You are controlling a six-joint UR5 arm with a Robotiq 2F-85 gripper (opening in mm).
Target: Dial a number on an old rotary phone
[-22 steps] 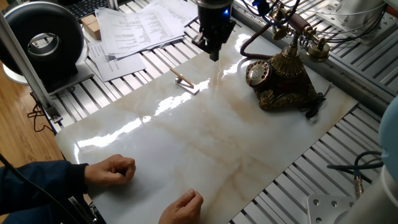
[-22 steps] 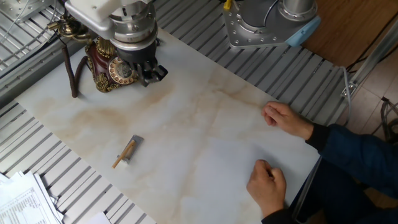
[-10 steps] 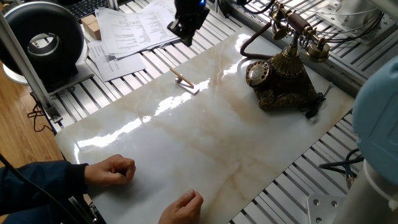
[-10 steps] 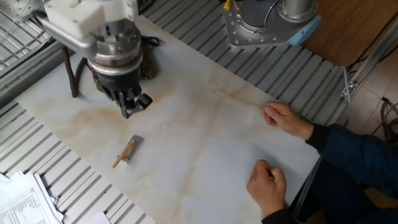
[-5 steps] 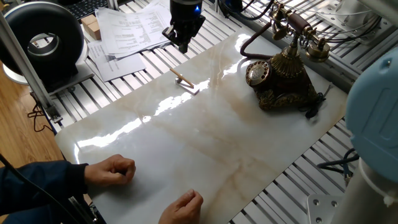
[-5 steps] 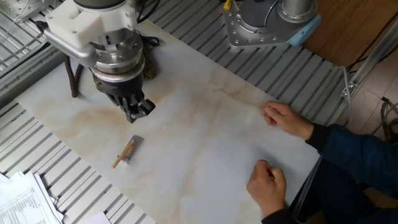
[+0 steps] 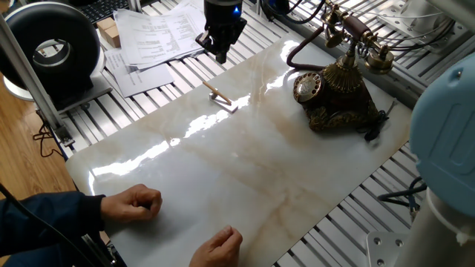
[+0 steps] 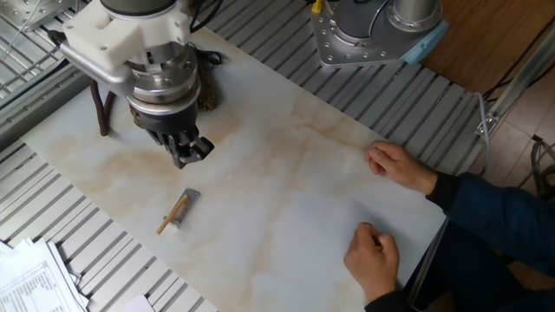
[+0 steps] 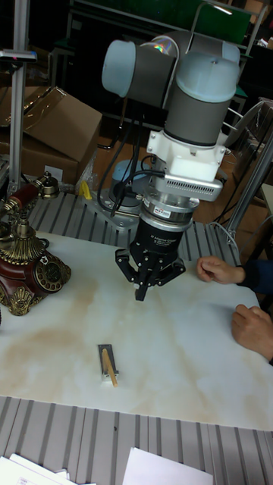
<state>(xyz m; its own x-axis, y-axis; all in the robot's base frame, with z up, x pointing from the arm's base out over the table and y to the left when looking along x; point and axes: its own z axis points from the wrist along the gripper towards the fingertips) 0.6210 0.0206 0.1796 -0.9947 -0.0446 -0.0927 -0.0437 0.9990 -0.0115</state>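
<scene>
The old rotary phone [image 7: 338, 81] stands at the right end of the marble board, its coppery dial [image 7: 306, 87] facing the middle and its handset resting on top. It also shows at the left of the tall view [image 9: 26, 265]; in the other fixed view the arm hides most of it. My gripper [image 7: 220, 53] [image 8: 186, 156] [image 9: 142, 292] hangs above the board, away from the phone, with its fingers shut to a point and nothing in them. A small wooden stick on a grey block [image 7: 220, 96] [image 8: 178, 211] [image 9: 108, 362] lies on the board just beyond the tips.
A person's two hands [image 7: 137, 202] [image 7: 219, 245] rest on the near edge of the marble board [image 7: 245, 170]. Papers [image 7: 159, 33] and a large black round device [image 7: 56, 48] lie off the board at the back left. The robot base [image 8: 373, 30] stands beside the board.
My gripper has left the spot next to the phone's dial and moved a short way toward the stick. Over the last half second it has barely shifted.
</scene>
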